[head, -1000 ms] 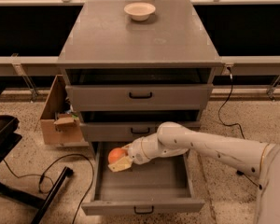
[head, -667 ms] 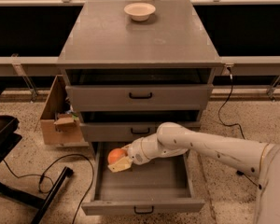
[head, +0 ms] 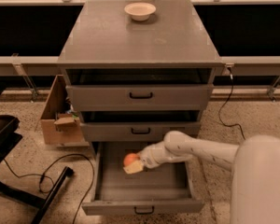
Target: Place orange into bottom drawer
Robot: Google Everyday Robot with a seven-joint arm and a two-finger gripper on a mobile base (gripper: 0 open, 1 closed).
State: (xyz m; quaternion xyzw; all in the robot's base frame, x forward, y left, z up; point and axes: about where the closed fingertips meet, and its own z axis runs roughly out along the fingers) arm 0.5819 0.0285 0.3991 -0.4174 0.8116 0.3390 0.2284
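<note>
The bottom drawer [head: 144, 190] of the grey cabinet is pulled out, and its plain grey interior shows. My gripper [head: 132, 164] reaches into it from the right on the white arm [head: 196, 149]. It is shut on the orange [head: 129, 158], holding it over the back left part of the drawer's inside, just under the middle drawer's front. A cream fingertip [head: 135, 168] shows below the orange. I cannot tell whether the orange touches the drawer floor.
The middle drawer [head: 141, 131] and top drawer [head: 141, 96] stick out slightly above. A cream bowl [head: 140, 10] sits on the cabinet top. A cardboard box [head: 58, 120] stands left of the cabinet. Black cables [head: 46, 176] and a dark chair base [head: 4, 139] lie at left.
My gripper has moved to the right with the orange, from the drawer's left wall toward its middle. The drawers have not moved.
</note>
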